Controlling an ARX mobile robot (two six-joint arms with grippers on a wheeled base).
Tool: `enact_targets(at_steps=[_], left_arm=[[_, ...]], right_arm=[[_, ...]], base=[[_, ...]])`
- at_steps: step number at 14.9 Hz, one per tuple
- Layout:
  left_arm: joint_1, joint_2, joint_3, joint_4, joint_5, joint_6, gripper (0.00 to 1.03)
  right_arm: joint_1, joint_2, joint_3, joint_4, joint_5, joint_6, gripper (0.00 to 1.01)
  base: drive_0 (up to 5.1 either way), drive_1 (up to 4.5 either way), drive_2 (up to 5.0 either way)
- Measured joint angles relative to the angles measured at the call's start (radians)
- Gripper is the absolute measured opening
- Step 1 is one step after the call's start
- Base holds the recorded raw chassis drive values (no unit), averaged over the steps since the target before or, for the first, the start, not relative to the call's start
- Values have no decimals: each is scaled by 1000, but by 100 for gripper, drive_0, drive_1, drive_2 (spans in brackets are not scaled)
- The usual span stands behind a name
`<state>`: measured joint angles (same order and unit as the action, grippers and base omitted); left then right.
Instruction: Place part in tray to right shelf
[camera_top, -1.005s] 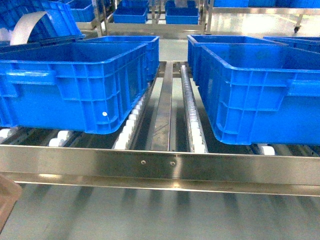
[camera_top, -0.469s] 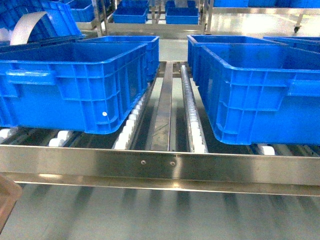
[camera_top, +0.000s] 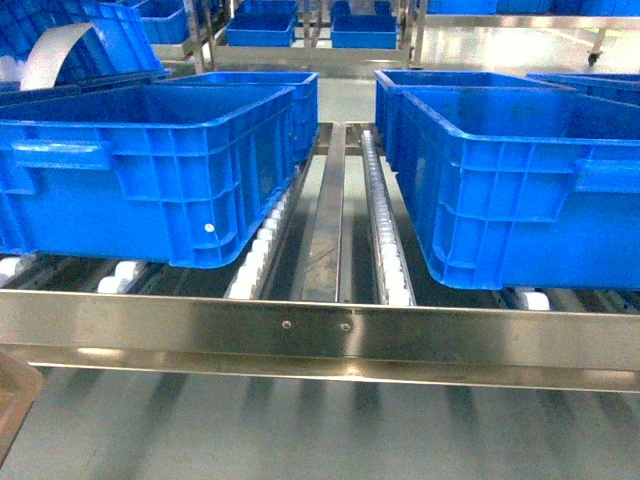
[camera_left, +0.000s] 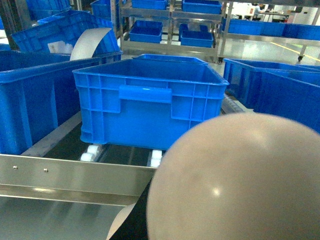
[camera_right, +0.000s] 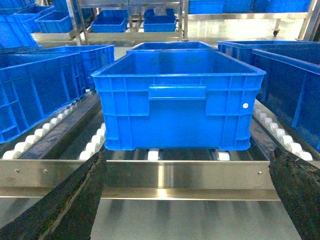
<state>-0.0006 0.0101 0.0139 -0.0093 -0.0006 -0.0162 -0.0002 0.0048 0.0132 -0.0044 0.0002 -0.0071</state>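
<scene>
No brand, label or writing can be read in any view; the only marks are a small white dot (camera_top: 209, 228) low on the side wall of the left blue crate (camera_top: 150, 165) in the head view and another on the front of the middle crate in the right wrist view.

The right shelf (camera_top: 320, 330) fills that view: a flat steel front rail across the lower middle, lanes of white rollers (camera_top: 378, 215) running back from it, and a second blue crate (camera_top: 520, 180) at the right.

The part (camera_left: 235, 180) shows in the left wrist view as a big, blurred beige rounded surface filling the lower right of the frame, close against the camera; a brownish sliver of it sits at the lower-left edge of the head view. The left claw is nearly closed, holding the part.

The right gripper (camera_right: 185, 200) has its two dark fingers (camera_right: 65, 205) spread wide at the lower corners of the right wrist view, with nothing between them, facing a crate on the rollers.

The part is not visible in the right wrist view.
</scene>
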Motion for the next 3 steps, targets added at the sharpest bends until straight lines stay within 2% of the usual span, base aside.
enact_targets(at_steps=[3], left_arm=[[0, 0, 0, 0, 0, 0, 14]], right_arm=[[0, 0, 0, 0, 0, 0, 98]], base=[[0, 0, 0]])
